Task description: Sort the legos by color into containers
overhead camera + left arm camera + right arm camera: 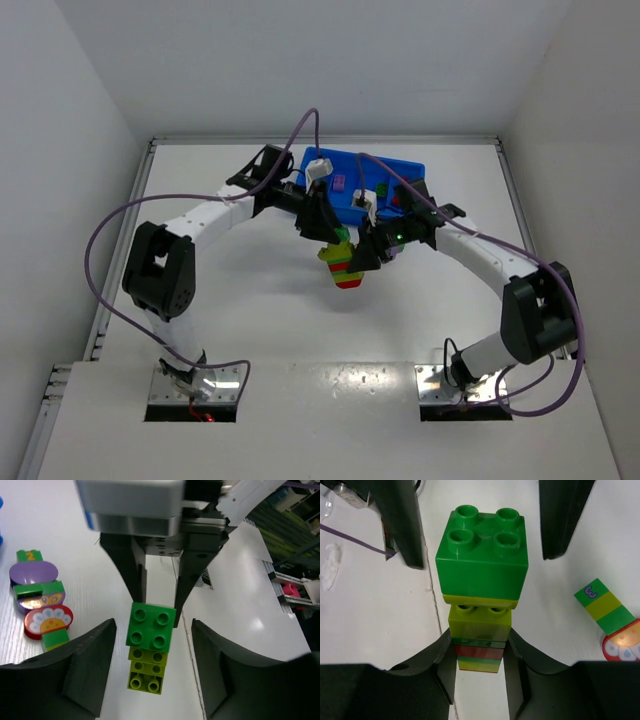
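Lego stick [343, 262], topped by a green brick [482, 555], is held just off the near side of the blue tray [388, 166]; we find the right gripper [479, 666] clamped on its red-and-green lower end; the left gripper [152, 645] stands wide, jaws flanking the green brick without contact.

Green-lime-red striped lego stick [481, 580]

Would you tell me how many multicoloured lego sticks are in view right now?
2. The held stick is clamped in the right pincer; the loose stick lies on the table beside it. Others may be hidden.
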